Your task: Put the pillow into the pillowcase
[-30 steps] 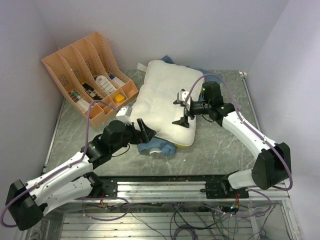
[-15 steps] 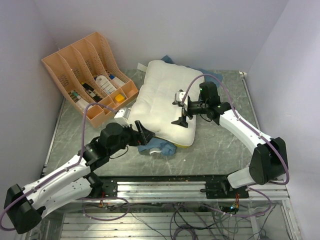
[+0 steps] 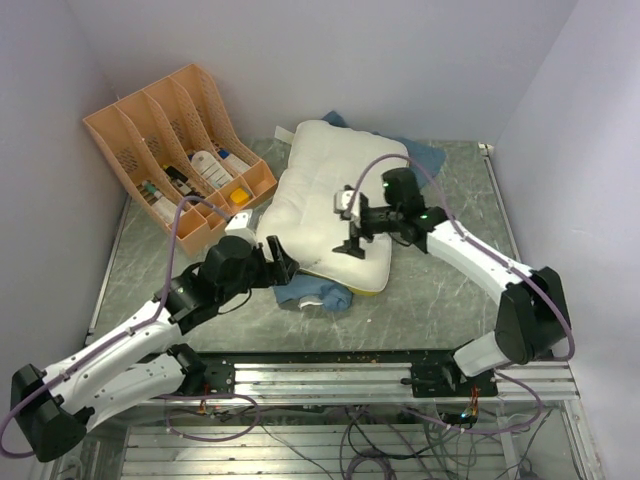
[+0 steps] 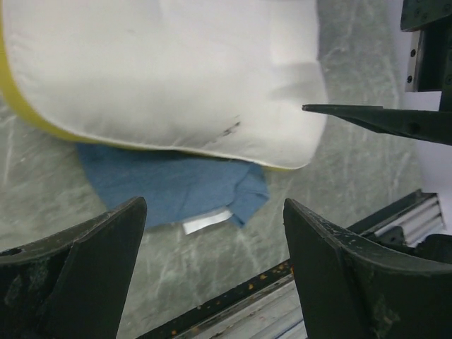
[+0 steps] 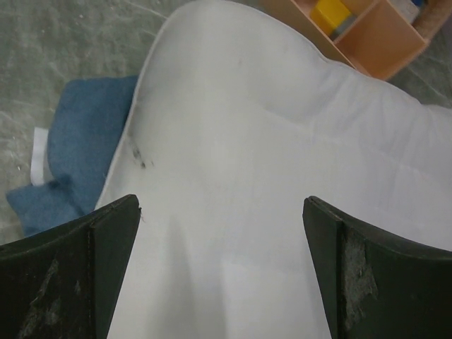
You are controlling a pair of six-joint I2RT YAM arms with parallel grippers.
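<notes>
The cream-white pillow (image 3: 325, 195) lies across the middle of the table, its yellow edge at the near side. Most of the blue pillowcase (image 3: 318, 294) is under it, with a bunched corner sticking out in front and more fabric behind. My left gripper (image 3: 283, 260) is open just left of that corner, by the pillow's near edge. In the left wrist view the pillow (image 4: 162, 70) and pillowcase (image 4: 169, 187) lie ahead of the open left gripper (image 4: 213, 205), nothing between its fingers. My right gripper (image 3: 347, 224) hovers open over the pillow (image 5: 268, 176); the pillowcase (image 5: 85, 127) shows at left, ahead of the right gripper (image 5: 221, 201).
An orange divided organizer (image 3: 180, 150) holding bottles and small items stands at the back left, close to the pillow's left side. The metal rail (image 3: 330, 365) runs along the table's near edge. Walls close in on the left, back and right.
My right gripper has moved left, further over the pillow. My left gripper has edged left, away from the pillow and its jaws have narrowed slightly.
</notes>
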